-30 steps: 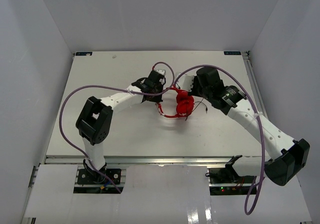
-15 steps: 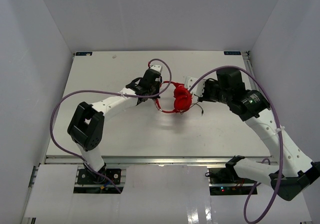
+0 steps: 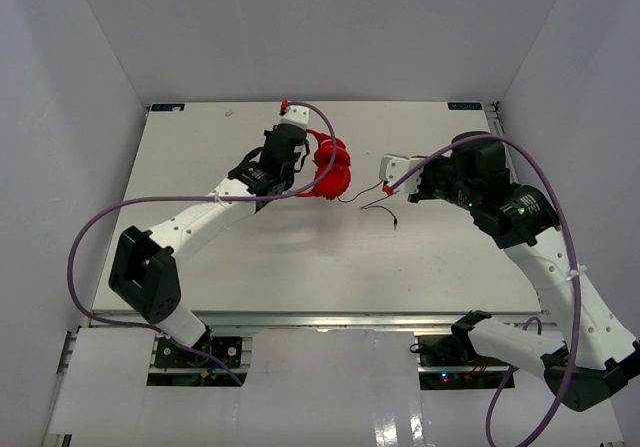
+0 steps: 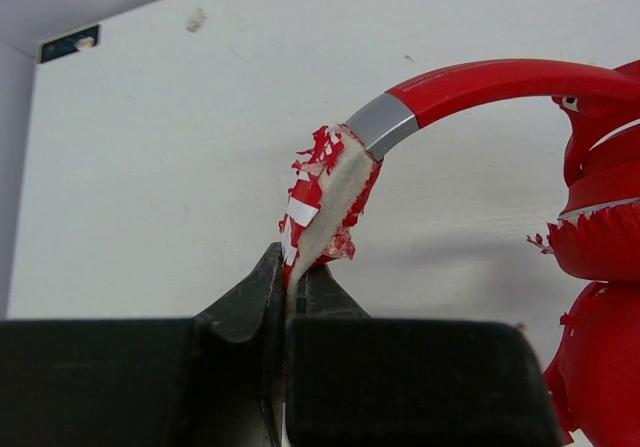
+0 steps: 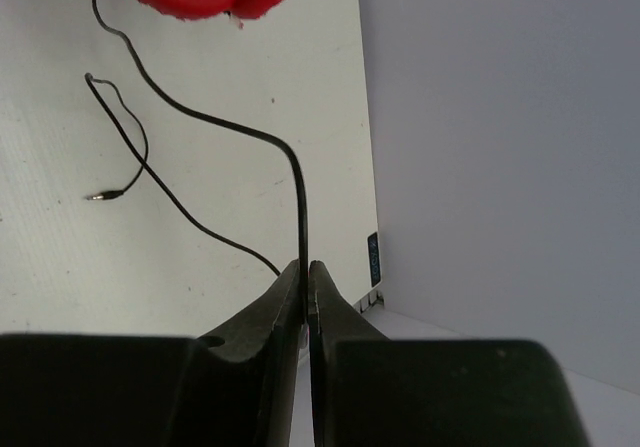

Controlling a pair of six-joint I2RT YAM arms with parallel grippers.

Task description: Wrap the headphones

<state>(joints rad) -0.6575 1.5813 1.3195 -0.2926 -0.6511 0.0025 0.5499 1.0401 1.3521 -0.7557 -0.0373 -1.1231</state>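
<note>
Both arms are spreading apart from a second ago; the left end effector (image 4: 288, 272), clamped on the headband (image 4: 440, 89), is carrying the headphones (image 3: 328, 167) toward the table's (image 3: 430, 267) far left; the right end effector (image 5: 304, 267), pinched shut on the cable (image 5: 215, 122), is stretching it out, likely for winding.

The red headphones (image 3: 328, 167), cups together and headband padding flaking red and white, hang far and middle above the surface (image 3: 450, 267), headband pinched in the left claw (image 4: 285, 277), thin black cable (image 5: 301, 207) trailing right.
</note>
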